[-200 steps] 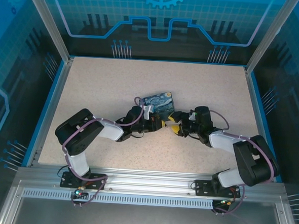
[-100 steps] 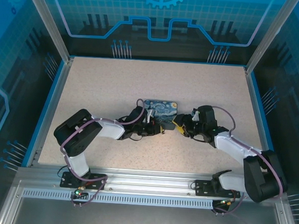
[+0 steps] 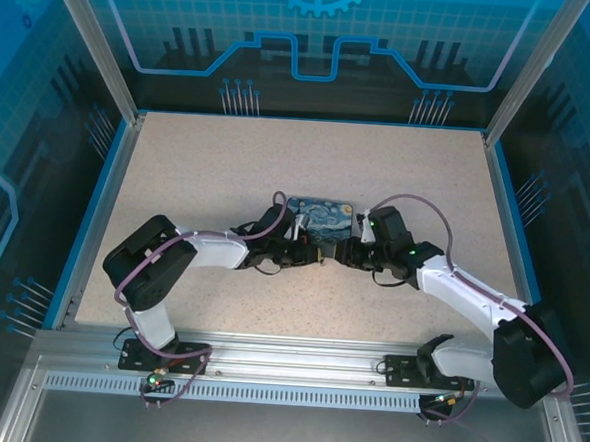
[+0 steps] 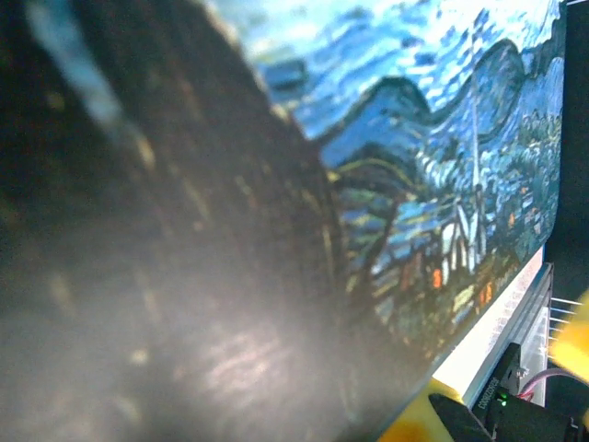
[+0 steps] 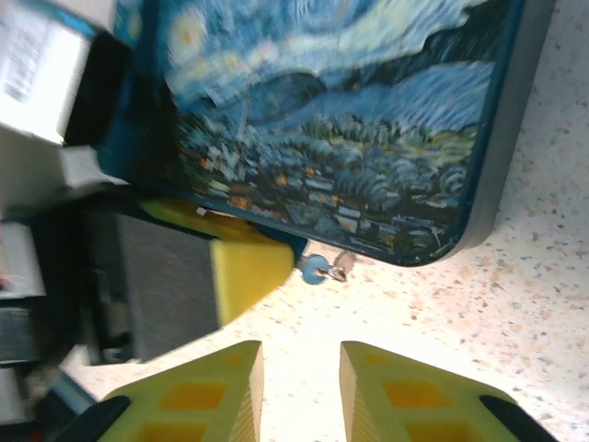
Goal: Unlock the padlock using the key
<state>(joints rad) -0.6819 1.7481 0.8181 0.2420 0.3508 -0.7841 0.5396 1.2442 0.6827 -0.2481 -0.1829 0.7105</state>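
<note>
Narrowing, still-empty right jaws have neared key (image 5: 340, 266) at padlock's (image 5: 340, 138) 6 o'clock edge, ready to pinch; left jaws shut.

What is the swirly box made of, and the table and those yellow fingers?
The box looks like tin or hard plastic with a glossy printed painting and a smooth rounded edge. The table seems matte speckled laminate. The yellow fingers look like moulded plastic, with recessed pockets.

1. Speckled beige table (image 3: 228, 167) fills the middle, blue edging round it.
2. Blue walls (image 3: 317, 32) glow behind, printed with circuit lines and a gear.
3. Silver posts (image 3: 95, 44) stand at the corners, slotted rail (image 3: 284, 393) runs up front.
</note>
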